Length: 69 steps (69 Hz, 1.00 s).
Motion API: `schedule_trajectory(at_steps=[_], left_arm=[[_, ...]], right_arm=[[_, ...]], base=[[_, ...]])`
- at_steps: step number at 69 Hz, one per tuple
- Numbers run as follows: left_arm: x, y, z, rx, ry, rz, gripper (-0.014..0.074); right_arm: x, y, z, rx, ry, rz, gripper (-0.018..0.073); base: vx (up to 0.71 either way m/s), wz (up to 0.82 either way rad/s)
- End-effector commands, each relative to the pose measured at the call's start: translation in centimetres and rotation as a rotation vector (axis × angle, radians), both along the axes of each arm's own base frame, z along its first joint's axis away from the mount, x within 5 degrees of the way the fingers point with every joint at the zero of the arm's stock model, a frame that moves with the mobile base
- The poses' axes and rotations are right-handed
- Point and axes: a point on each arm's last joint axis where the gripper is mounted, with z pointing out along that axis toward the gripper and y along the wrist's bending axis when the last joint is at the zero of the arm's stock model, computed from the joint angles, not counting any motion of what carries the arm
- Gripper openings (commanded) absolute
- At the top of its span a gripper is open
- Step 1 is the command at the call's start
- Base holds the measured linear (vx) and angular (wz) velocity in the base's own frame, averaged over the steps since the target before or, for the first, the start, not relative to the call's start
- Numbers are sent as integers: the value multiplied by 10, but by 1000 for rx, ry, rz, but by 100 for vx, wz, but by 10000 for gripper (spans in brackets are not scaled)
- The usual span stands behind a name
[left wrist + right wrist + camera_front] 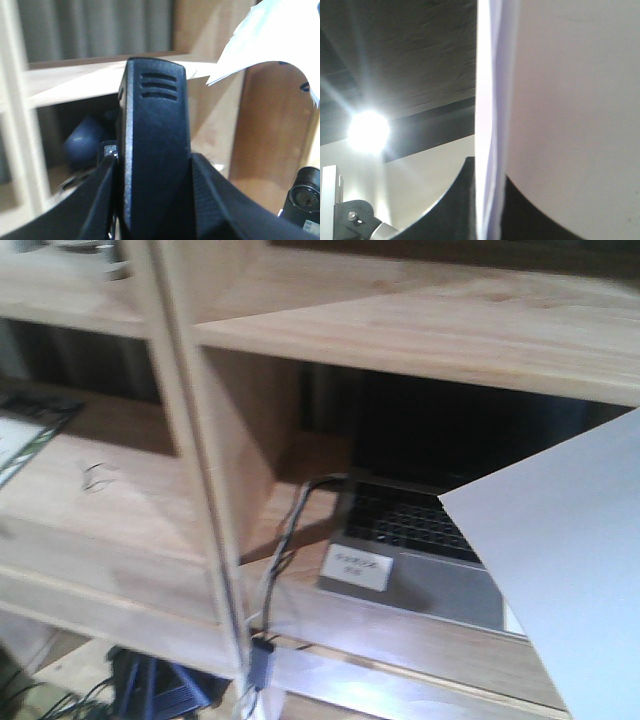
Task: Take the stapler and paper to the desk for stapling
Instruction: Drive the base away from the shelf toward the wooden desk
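The black stapler (155, 115) stands up between the fingers of my left gripper (155, 159), which is shut on it; its ribbed end points away from the camera. The white paper (570, 100) is clamped edge-on in my right gripper (487, 172), which is shut on it. In the front view the paper (570, 580) hangs in the air at lower right, partly covering a laptop. A curled corner of the paper (270, 35) also shows at the left wrist view's upper right. Neither gripper shows in the front view. The desk is out of view.
A light wooden shelf unit (400, 330) fills the front view, with an upright post (190, 440). An open laptop (420, 530) with a white sticker (357, 567) lies on a shelf, a cable (290, 530) running down beside it. A dark rounded object (82, 142) sits in a shelf bay.
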Motion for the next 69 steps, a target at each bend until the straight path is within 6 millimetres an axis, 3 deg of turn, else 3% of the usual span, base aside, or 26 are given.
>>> schedule_trajectory(at_steps=[1,69], left_arm=[[1,1,17,-102,-71,2,-6],[0,0,17,-105,-65,-2,-6]], right_arm=[[-4,0,10,10,-45,5,-6],[-5,0,10,6,-51,6,-6]], base=[[-11,44],[-10,39]])
